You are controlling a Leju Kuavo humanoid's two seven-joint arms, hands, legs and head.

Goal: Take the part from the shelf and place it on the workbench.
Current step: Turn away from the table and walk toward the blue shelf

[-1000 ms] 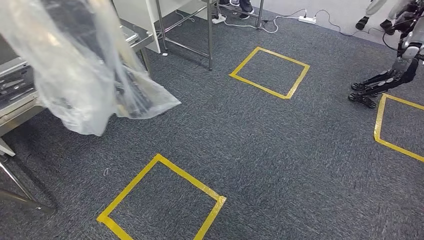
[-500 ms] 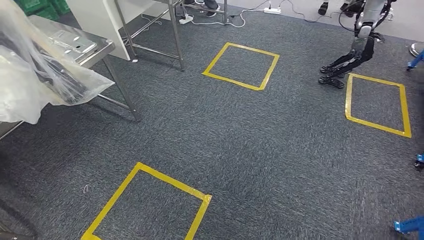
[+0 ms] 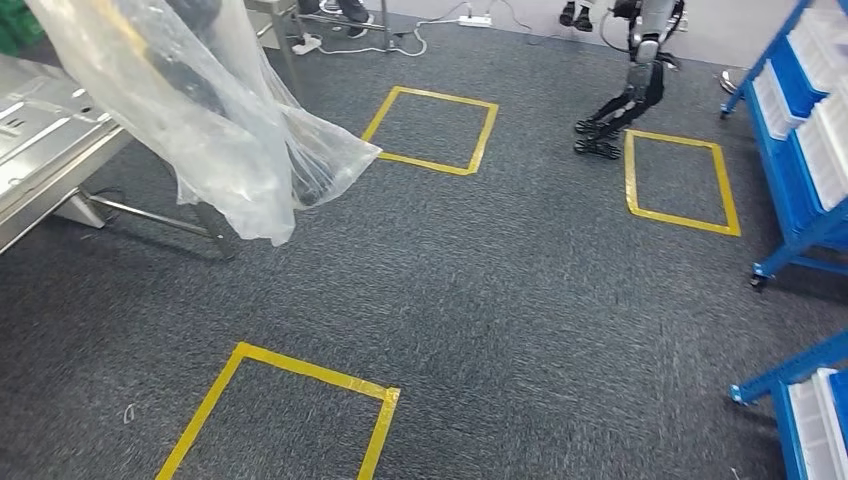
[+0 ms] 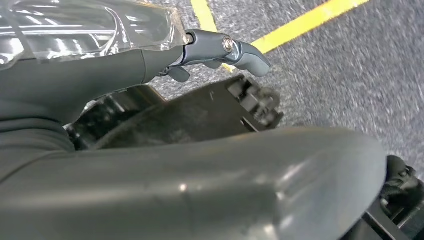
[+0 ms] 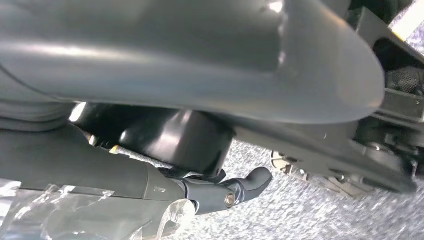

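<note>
Fingers first: in the left wrist view the left hand (image 4: 150,165) has its thick thumb and one dark finger (image 4: 225,50) in front of black parts of my own body, with clear plastic bag (image 4: 85,30) film bunched against that finger. So the left hand is holding nothing. Over in the right wrist view the right hand (image 5: 175,75) looks much the same, a dark finger (image 5: 220,192) curled under something black and bulky with plastic beside it; exactly what it presses on, if anything, I cannot tell.

From the head view, plastic sheeting hangs up high, just beside the steel desk (image 3: 50,150) and overlapping its near edge, the loose tail of the sheeting drooping toward the carpet. Beyond the desk on the carpet, a yellow tape square (image 3: 435,130); another square (image 3: 280,415) lies nearer the camera. Blue shelf racks (image 3: 800,150) stand well apart from the desk, on the far side of the floor.

My read: the pick from the shelf is still to come, the carry has not begun. What's left is taking the part from the shelf, carrying it to the desk, setting it down and letting go.
</note>
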